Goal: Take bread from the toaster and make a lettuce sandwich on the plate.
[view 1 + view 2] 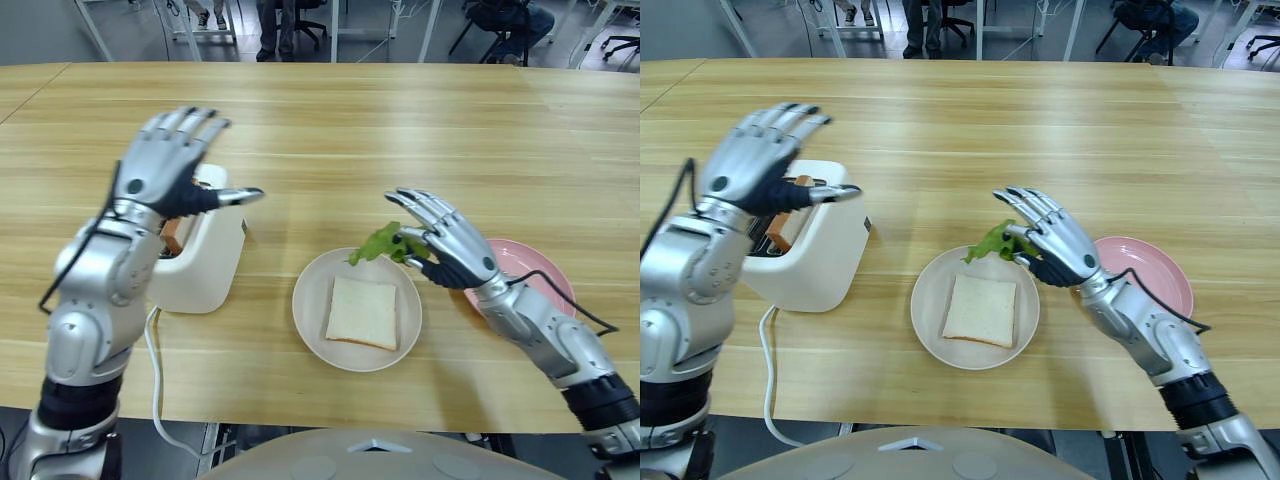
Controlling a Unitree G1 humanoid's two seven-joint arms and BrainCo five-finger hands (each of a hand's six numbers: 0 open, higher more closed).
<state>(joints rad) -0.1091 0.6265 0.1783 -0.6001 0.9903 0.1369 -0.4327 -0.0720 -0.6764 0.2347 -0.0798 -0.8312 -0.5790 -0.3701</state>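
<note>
A white toaster [205, 262] stands at the table's left with a browned slice of bread [782, 226] in its slot. My left hand [165, 165] hovers just above it, fingers spread and open, holding nothing. A cream plate [310, 300] lies at the centre with one slice of white bread [362, 312] on it. Over the plate's far right rim, my right hand [445, 240] pinches a green lettuce leaf [380, 243], which hangs a little above the bread.
A pink plate [545, 268] sits to the right of the cream one, partly behind my right forearm. The toaster's white cord [152, 370] runs off the table's front edge. Chairs and table legs stand beyond the far edge.
</note>
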